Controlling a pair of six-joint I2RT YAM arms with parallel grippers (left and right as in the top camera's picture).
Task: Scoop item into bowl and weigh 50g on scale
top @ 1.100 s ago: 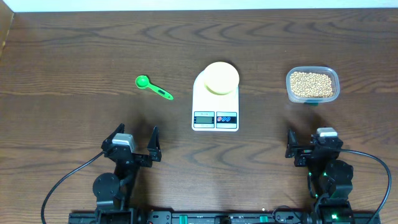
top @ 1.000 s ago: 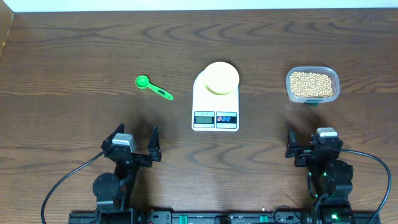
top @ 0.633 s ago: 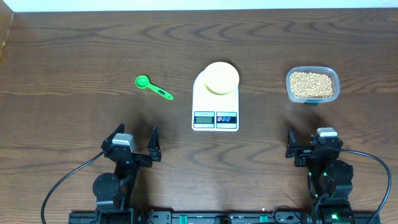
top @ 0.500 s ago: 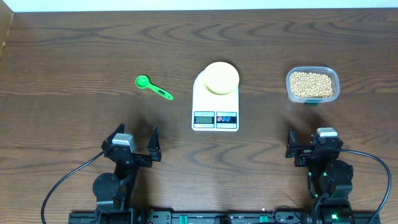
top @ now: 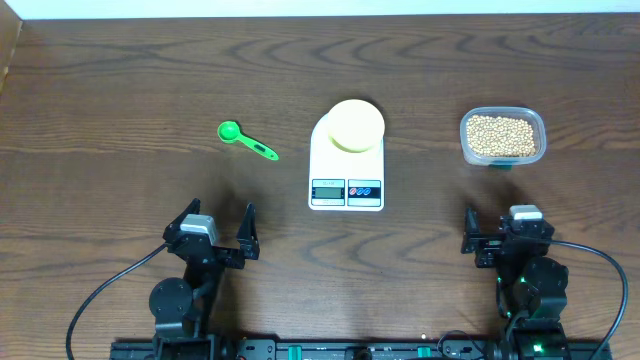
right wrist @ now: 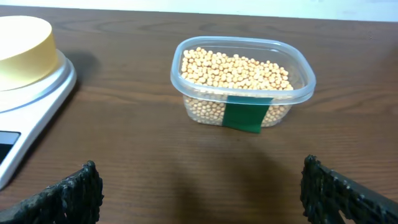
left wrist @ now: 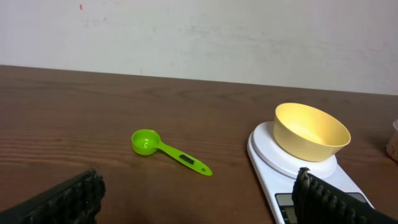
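Beige-tan beans (right wrist: 236, 68) filling the clear tub (right wrist: 304, 84) right of the white scale (top: 346, 185) — pale yellow bowl (top: 356, 125) empty on its far end, green spoon (top: 245, 141) well left — left gripper (top: 217, 228) and right gripper (right wrist: 202, 193) at the near edge, jaws of both spread wide, holding nothing.

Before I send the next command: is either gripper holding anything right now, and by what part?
Nothing is held. The left gripper and the right gripper are both open and empty. The green spoon lies apart from both.
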